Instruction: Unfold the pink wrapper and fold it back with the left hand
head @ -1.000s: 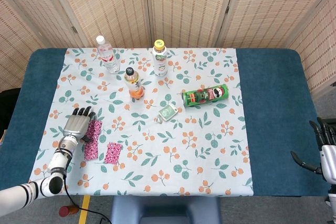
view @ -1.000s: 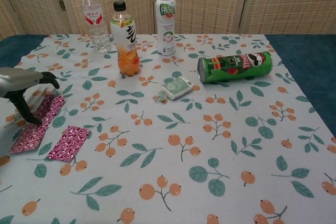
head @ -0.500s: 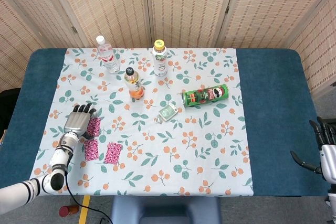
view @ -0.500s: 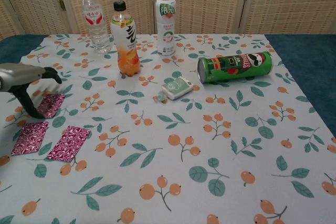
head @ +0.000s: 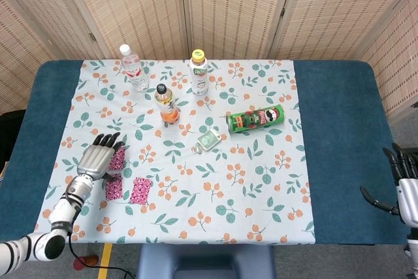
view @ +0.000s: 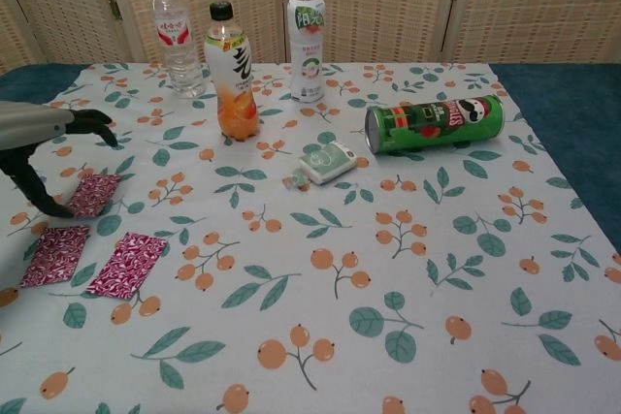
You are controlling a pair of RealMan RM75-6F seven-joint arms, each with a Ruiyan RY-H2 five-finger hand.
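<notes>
left hand [view: 44,147] hovers fingers spread — empty — above the pink wrapper [view: 73,225].

The left hand [view: 39,138] is cut off by the chest view's left edge, the right hand [head: 405,184] by the head view's right edge, and its fingers [head: 398,160] hold nothing.

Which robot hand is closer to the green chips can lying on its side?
Left. The left hand is across the cloth from the green chips can; the right hand hangs off the table's right edge.
</notes>
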